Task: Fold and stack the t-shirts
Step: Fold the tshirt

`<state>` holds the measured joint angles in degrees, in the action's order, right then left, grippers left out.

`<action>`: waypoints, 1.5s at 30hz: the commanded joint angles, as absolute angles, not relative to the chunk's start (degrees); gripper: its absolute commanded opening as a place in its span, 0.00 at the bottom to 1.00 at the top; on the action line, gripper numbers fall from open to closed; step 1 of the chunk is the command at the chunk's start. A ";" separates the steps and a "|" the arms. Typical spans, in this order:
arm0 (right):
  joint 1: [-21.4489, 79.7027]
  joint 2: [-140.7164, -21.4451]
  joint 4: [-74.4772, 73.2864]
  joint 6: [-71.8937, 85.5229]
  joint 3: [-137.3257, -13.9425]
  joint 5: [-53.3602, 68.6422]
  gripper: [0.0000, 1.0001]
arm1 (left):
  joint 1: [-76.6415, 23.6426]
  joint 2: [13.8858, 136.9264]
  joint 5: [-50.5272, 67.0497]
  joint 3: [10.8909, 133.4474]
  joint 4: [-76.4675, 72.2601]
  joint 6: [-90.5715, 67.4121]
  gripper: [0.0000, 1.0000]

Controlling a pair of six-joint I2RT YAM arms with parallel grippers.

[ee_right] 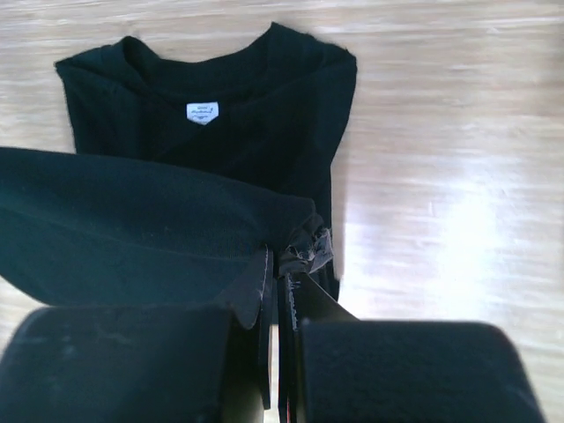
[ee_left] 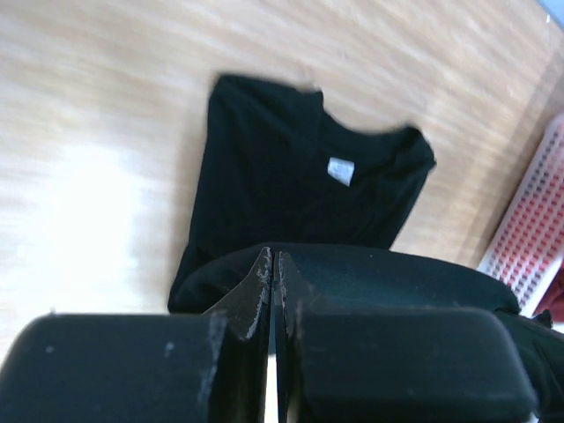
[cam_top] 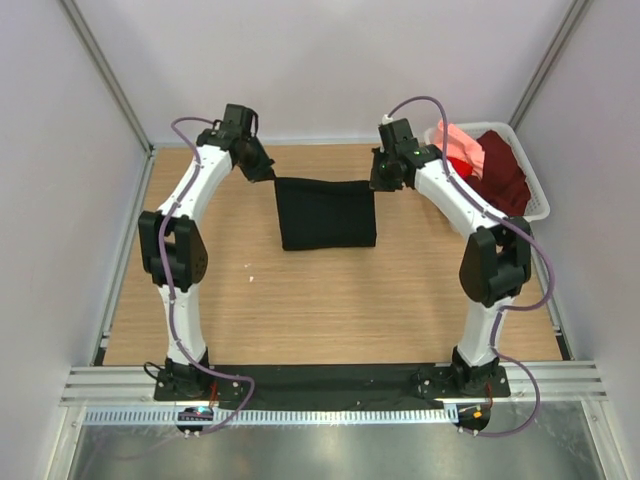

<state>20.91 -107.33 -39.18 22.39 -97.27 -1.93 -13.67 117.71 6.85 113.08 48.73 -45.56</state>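
The black t-shirt (cam_top: pixel 326 215) lies partly folded in the middle of the wooden table, its far edge lifted and stretched between both grippers. My left gripper (cam_top: pixel 270 174) is shut on the left corner of that edge, and my right gripper (cam_top: pixel 381 183) is shut on the right corner. In the left wrist view the jaws (ee_left: pixel 275 264) pinch black cloth, with the shirt's neck and white label (ee_left: pixel 340 170) lying below. In the right wrist view the jaws (ee_right: pixel 282 264) hold a bunched hem, with the label (ee_right: pixel 203 112) beyond. Salmon-pink (cam_top: pixel 457 141), red (cam_top: pixel 461 166) and maroon (cam_top: pixel 503 170) t-shirts sit in the basket.
A white slatted basket (cam_top: pixel 536 203) stands at the table's back right, close beside the right arm; its wall shows in the left wrist view (ee_left: pixel 534 231). Grey walls enclose the table on three sides. Bare wood (cam_top: pixel 330 300) lies in front of the shirt.
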 commanded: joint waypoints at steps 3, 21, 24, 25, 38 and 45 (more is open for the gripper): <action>19.78 -114.51 -35.77 19.87 -105.19 -0.79 0.02 | -10.73 123.30 10.45 119.17 41.50 -43.24 0.00; 15.12 -133.85 -26.55 23.29 -117.95 -3.00 0.23 | -7.65 152.14 26.46 140.89 6.51 -51.06 0.32; 14.50 -136.66 -27.06 22.33 -122.41 -0.70 0.52 | -5.63 147.95 25.67 136.16 6.24 -51.24 0.35; 14.50 -136.58 -28.11 21.72 -122.69 -0.70 0.57 | -4.49 146.09 24.79 133.45 6.24 -50.98 0.36; 14.59 -123.22 -23.74 23.20 -105.82 10.27 0.39 | -9.84 120.59 23.72 100.47 8.52 -37.70 0.40; 14.42 -129.27 -18.81 26.63 -109.31 15.47 0.37 | -11.51 122.25 23.99 96.59 8.87 -37.79 0.40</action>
